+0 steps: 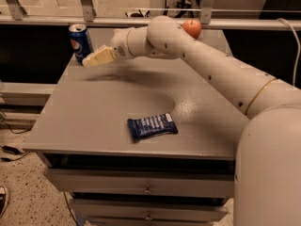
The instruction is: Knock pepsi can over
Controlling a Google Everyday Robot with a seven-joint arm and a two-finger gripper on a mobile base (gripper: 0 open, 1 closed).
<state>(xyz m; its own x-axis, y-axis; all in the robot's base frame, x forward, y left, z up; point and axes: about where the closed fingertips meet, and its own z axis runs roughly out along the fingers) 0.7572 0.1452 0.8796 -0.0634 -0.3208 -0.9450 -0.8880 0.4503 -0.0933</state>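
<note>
Camera view has your pepsi can (80,42) standing upright on the far left corner of the table (94,121), logo facing the camera and silver rim on top. The tool (89,61) is just to the right of the can, down by its lower half and tilted toward it. From this angle you can't really tell if the tip is touching the can or just sitting right beside it. The two cream fingers (101,56) look pressed together into one wedge, but the tool is open with nothing in it. The arm (211,74) comes in from the right side and stretches across the back of the table. Closer to the front edge, well apart from the can, there's a flat dark-blue snack wrapper (152,125) lying on the tabletop. A red apple (191,28) peeks out behind the arm near the back rail.
</note>
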